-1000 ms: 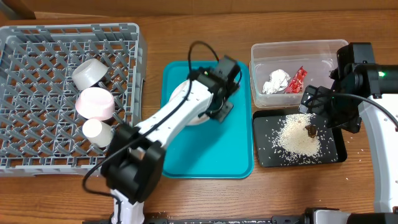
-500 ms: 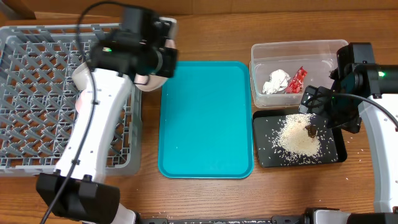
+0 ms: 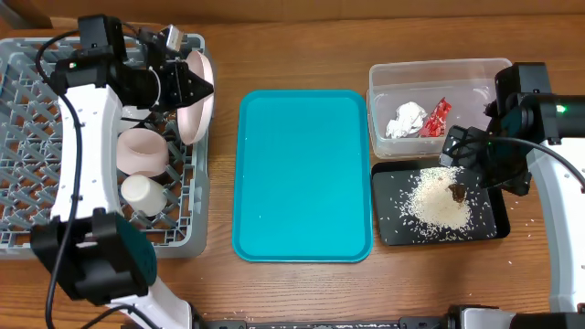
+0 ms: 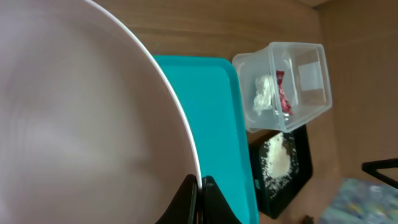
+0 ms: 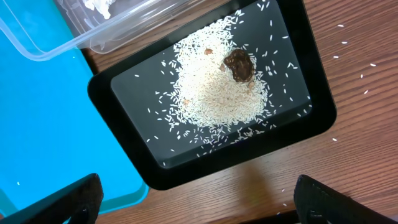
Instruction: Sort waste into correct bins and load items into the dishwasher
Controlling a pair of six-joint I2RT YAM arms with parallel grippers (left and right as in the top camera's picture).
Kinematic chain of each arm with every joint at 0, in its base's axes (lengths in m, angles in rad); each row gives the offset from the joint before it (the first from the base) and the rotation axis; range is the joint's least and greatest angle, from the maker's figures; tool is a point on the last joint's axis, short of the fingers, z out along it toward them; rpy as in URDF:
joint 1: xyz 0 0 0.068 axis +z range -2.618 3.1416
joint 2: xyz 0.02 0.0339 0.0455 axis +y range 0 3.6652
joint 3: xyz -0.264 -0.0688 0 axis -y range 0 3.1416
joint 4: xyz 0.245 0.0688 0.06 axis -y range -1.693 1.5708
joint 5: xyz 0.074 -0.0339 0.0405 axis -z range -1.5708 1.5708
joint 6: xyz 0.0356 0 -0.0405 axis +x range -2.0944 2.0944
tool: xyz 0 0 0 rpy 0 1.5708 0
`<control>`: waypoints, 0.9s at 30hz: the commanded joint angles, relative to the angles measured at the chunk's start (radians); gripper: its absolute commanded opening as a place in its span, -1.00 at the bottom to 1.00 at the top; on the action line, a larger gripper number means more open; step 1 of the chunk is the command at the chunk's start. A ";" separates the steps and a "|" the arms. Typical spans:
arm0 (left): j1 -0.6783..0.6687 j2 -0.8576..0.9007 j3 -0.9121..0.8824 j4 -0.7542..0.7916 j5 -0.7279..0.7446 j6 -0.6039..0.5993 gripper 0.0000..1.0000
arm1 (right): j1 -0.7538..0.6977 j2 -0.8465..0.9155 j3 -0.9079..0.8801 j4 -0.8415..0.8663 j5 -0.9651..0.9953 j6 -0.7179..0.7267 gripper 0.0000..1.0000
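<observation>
At the upper left, the left gripper (image 4: 199, 188) pinches the plate (image 3: 195, 99) on edge over the rack's (image 3: 55, 239) right wall. Lowered crooked, we judge, it could catch that wall or knock the pink bowl (image 3: 142, 151) and cup (image 3: 141, 194) just below. The right gripper (image 5: 199, 202), fingers spread and empty, hangs over the black tray (image 5: 118, 81) of rice (image 5: 217, 93) at the right — well out of the way.

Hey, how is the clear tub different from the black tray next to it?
The clear tub is see-through with tall walls; the black tray is opaque and shallow. The tub holds a crumpled napkin and a red wrapper; the tray holds loose rice with a brown scrap. Both are rectangular, of similar footprint, right of the teal tray.
</observation>
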 commanded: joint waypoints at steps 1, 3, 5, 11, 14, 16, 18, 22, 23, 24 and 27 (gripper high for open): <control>0.020 0.051 0.013 -0.011 0.098 0.045 -0.92 | 0.001 -0.003 0.013 -0.001 0.010 0.001 1.00; 0.035 0.061 0.013 -0.013 0.098 0.045 -0.71 | 0.001 -0.003 0.013 -0.001 0.010 0.001 1.00; 0.051 0.063 0.013 -0.016 0.098 0.040 0.31 | 0.001 -0.003 0.013 -0.001 0.010 0.001 1.00; 0.076 0.038 0.013 -0.049 0.092 0.022 1.00 | 0.001 -0.003 0.013 0.011 0.010 0.002 1.00; 0.075 -0.002 0.014 -0.072 0.028 0.022 1.00 | 0.001 -0.003 0.013 0.033 -0.011 0.001 1.00; 0.060 -0.044 0.014 -0.090 -0.082 0.022 1.00 | 0.002 -0.003 0.013 0.072 -0.072 -0.003 1.00; 0.037 -0.084 0.014 -0.109 -0.201 0.016 1.00 | 0.003 -0.003 0.013 0.123 -0.157 -0.053 1.00; -0.035 -0.153 0.014 -0.168 -0.562 -0.133 1.00 | 0.030 -0.003 0.013 0.278 -0.260 -0.146 1.00; -0.050 -0.161 0.014 -0.186 -0.621 -0.163 1.00 | 0.043 -0.003 0.013 0.326 -0.258 -0.169 1.00; -0.069 -0.166 0.014 -0.211 -0.676 -0.192 1.00 | 0.055 -0.002 0.013 0.360 -0.251 -0.182 0.99; -0.109 -0.164 0.011 -0.280 -0.716 -0.207 1.00 | 0.086 0.005 0.013 0.430 -0.191 -0.185 0.99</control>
